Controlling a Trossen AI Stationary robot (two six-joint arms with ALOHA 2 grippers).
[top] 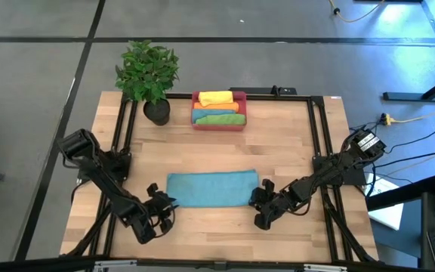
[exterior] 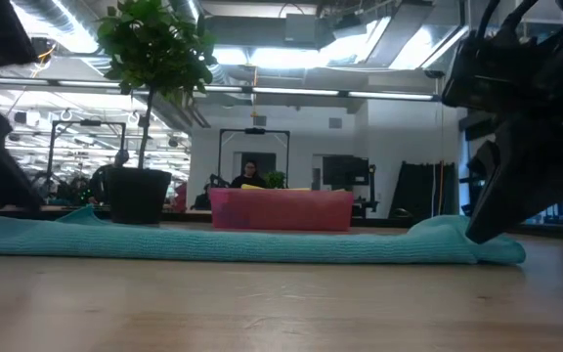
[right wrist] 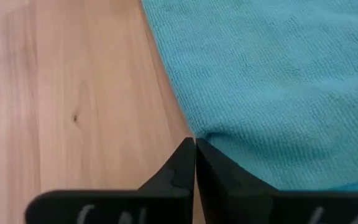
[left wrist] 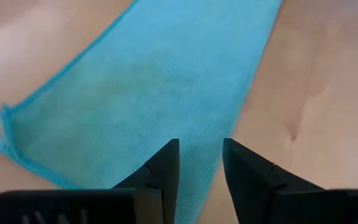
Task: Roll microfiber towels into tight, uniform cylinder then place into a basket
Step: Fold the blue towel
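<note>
Two grippers flank the flat teal towel (top: 211, 188): left gripper (left wrist: 201, 158), jaws narrowly parted and empty, hangs just before its near corner; right gripper (right wrist: 195, 155), jaws closed, holds the opposite edge. Uneven starts could skew the roll. The basket (top: 219, 123) sits well beyond both.

Wooden table (top: 225, 234): teal towel (top: 211, 188), basket (top: 219, 123), plant pot (top: 156, 112).
</note>
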